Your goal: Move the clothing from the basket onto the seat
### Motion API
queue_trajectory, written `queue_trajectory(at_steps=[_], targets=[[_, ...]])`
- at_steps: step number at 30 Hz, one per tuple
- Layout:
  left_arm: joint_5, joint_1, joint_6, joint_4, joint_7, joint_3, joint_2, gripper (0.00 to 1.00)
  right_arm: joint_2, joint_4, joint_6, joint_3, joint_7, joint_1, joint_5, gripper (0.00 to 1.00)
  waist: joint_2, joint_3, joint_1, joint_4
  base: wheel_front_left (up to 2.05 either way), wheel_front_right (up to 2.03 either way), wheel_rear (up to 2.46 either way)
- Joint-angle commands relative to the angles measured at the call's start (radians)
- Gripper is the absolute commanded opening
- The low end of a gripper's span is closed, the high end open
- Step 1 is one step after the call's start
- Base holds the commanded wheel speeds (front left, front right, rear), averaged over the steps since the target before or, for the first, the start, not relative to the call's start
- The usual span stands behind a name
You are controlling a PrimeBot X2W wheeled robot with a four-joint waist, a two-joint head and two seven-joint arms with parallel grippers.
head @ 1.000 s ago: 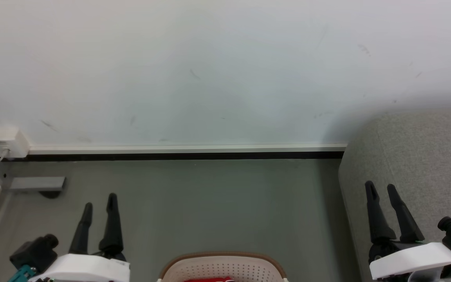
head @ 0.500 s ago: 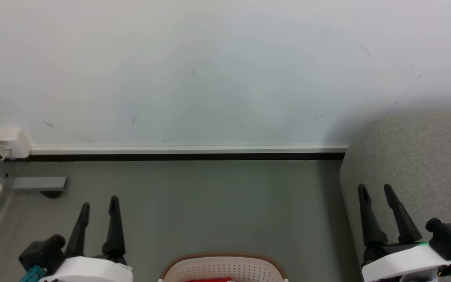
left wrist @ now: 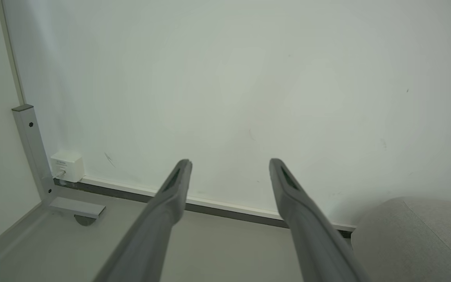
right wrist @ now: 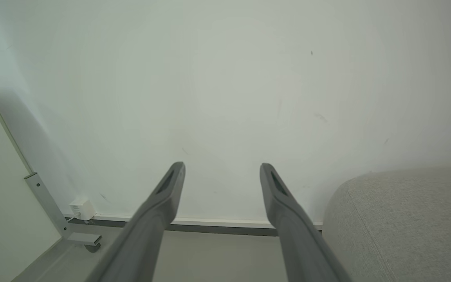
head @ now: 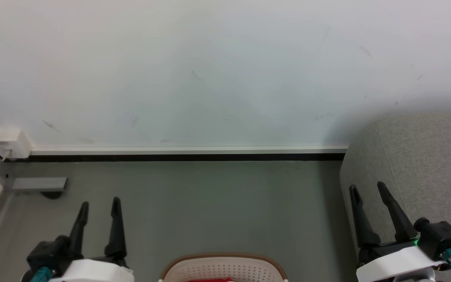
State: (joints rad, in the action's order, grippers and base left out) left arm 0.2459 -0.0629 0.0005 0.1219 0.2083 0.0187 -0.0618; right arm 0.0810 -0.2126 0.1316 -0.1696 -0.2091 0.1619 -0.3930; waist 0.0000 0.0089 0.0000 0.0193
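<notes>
The cream basket with its brown rim shows at the bottom middle of the head view, on the grey floor. A sliver of red clothing peeks out inside it at the bottom edge. The grey seat rises at the right; it also shows as the seat in the left wrist view and the seat in the right wrist view. My left gripper stands open over the floor, left of the basket. My right gripper stands open in front of the seat's left edge, holding nothing.
A white wall with a white and black skirting strip runs across the back. A white socket box sits low at the left, beside a grey metal post and foot. Grey floor lies between basket and wall.
Both grippers have slid a little toward the middle and lower in the head view, the right one leftward along the seat's edge. Both stayed open.
</notes>
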Motion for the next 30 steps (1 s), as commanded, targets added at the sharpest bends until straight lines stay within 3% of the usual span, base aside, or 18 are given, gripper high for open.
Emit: queue_trajectory(at_steps=[1, 30], targets=[[-0.028, 0.003, 0.0, -0.006, 0.009, 0.0, -0.009, 1.0, 0.007, 0.004, -0.001, -0.002, -0.008, 0.015, 0.027, 1.0, 0.0, 0.0, 0.0, -0.001, 0.0, 0.0, 0.0], [-0.22, 0.015, 0.0, -0.027, 0.057, 0.019, 0.002, 1.0, -0.007, 0.032, -0.002, 0.009, -0.056, 0.019, 0.202, 1.0, 0.0, -0.005, 0.0, -0.008, 0.0, 0.0, 0.0]])
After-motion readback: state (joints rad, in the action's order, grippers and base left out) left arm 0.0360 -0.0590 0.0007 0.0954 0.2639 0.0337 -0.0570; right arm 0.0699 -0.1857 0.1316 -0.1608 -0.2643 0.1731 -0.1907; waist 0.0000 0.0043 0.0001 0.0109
